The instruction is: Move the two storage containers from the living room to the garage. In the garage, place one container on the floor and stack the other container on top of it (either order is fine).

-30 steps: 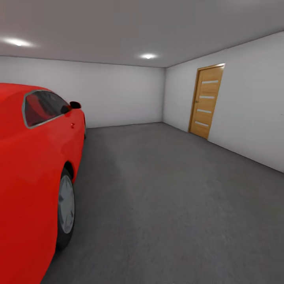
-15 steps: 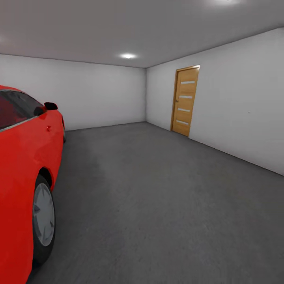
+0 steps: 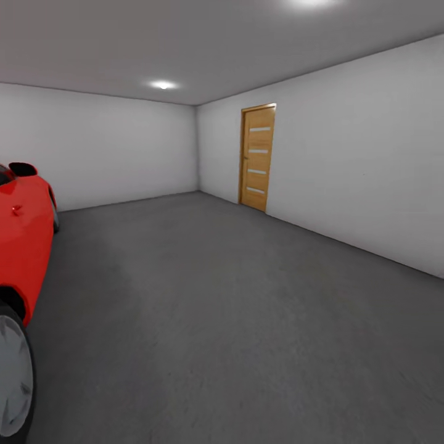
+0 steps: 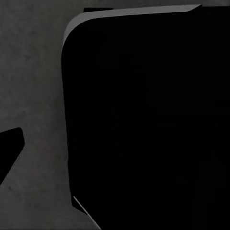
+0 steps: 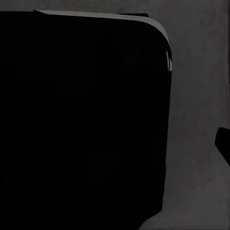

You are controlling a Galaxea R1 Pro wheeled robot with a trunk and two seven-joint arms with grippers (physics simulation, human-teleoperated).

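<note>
garage floor (image 3: 234, 320) lies before us, red car (image 3: 21, 246) at its left edge, wooden door (image 3: 257, 157) in the right wall. we cannot tell our fingers' state.

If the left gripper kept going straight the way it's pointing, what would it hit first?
Probably a large black shape, likely the robot's own body; it lies across that line, and depth is unclear.

body: black panel (image 4: 143, 120) | rounded corners | thin pale grey edge
</note>
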